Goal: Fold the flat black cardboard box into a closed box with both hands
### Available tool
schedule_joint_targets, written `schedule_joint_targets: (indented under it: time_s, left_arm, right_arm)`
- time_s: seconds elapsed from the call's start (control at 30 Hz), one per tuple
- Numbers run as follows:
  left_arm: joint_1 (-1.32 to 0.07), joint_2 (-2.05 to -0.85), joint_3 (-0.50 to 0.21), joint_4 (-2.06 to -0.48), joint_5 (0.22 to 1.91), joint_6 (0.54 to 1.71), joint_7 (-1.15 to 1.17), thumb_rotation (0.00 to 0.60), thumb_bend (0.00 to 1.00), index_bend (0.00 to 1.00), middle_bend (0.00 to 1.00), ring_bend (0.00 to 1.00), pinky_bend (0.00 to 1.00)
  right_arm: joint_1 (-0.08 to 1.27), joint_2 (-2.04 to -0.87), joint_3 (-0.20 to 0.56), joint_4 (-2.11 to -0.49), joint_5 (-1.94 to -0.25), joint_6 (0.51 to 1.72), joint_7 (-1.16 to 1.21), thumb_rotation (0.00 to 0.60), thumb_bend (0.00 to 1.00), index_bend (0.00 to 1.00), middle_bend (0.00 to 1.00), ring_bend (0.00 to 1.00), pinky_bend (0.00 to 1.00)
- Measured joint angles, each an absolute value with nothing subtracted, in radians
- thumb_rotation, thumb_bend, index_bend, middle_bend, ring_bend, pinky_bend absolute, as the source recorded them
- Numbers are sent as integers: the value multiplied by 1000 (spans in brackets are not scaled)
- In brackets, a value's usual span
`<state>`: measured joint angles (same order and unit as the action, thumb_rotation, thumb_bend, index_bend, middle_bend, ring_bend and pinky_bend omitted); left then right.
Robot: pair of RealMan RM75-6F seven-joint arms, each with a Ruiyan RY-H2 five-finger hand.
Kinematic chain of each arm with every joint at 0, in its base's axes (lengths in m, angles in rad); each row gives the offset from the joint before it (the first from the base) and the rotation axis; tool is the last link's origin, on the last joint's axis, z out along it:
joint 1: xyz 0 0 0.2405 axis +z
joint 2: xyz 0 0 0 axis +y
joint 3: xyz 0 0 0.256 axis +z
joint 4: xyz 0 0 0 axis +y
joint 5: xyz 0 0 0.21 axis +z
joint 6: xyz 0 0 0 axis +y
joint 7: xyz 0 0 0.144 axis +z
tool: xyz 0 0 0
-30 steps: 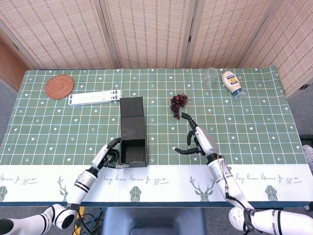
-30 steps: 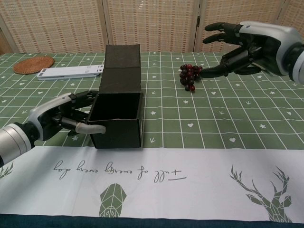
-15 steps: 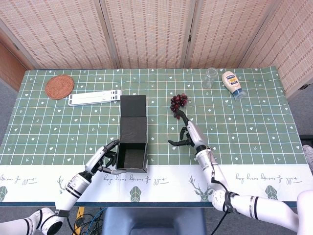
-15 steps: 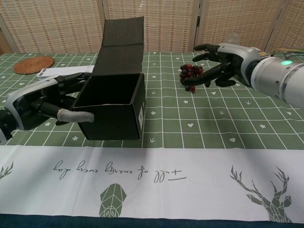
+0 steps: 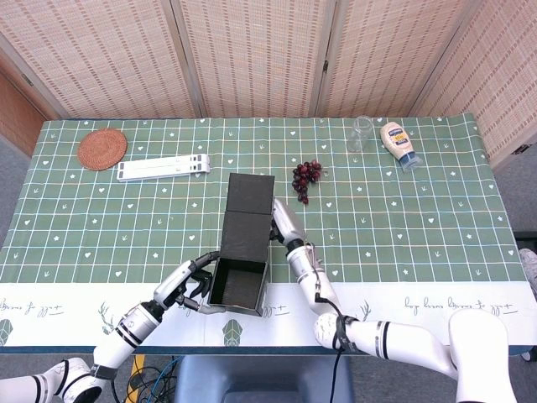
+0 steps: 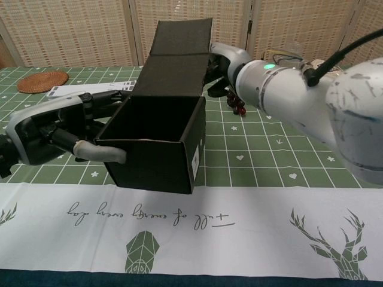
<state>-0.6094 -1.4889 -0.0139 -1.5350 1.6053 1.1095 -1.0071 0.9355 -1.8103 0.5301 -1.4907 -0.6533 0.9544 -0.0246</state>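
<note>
Near the table's front edge, our left hand (image 6: 57,128) grips the left wall of the open black cardboard box (image 6: 158,140), thumb against the box's front. We should keep that wall steady. Behind the raised lid flap (image 6: 179,37), our right hand (image 5: 284,222) touches the box's right side; we cannot tell its grasp, so we judge a gentle forward push best.

**Box between my two hands**

My left hand (image 6: 57,128) is gripping the box (image 5: 243,260) on its left wall, while my right hand (image 5: 285,225) is touching its right side. The grapes (image 5: 305,178) are lying just beyond my right hand; the coaster (image 5: 102,149) is sitting far behind my left.
</note>
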Motion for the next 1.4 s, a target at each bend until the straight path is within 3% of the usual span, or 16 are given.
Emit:
schedule_joint_targets:
  time_s: [0.13, 0.43, 0.93, 1.1, 1.27, 1.4]
  left_arm:
    - [-624, -1506, -26, -1528, 1577, 1081, -970, 600, 107, 383, 349, 734, 878]
    - [-635, -1543, -48, -1478, 1499, 1033, -892, 600, 107, 377, 349, 737, 878]
    - [-598, -1679, -153, -1393, 1240, 1035, -596, 600, 107, 329, 349, 739, 878]
    - [-578, -1731, -185, -1369, 1177, 1058, -512, 600, 107, 247, 340, 754, 880]
    - [-559, -1744, -200, -1368, 1148, 1054, -479, 600, 100, 73, 202, 721, 882]
    - [-548, -1724, -197, -1376, 1159, 1032, -497, 600, 95, 0, 112, 660, 866]
  right_arm:
    - [974, -1821, 567, -1504, -620, 938, -32, 600, 0, 0, 123, 688, 1000]
    - [956, -1753, 563, -1641, -626, 907, -18, 600, 0, 0, 186, 693, 1000]
    - [1018, -1610, 461, -1720, -566, 829, -152, 600, 0, 24, 293, 763, 1000]
    - [1082, -1616, 409, -1689, -545, 844, -241, 600, 0, 64, 293, 764, 1000]
    - [1124, -1635, 371, -1652, -543, 876, -318, 600, 0, 83, 293, 764, 1000]
    - [1150, -1658, 336, -1627, -560, 916, -384, 600, 0, 100, 301, 764, 1000]
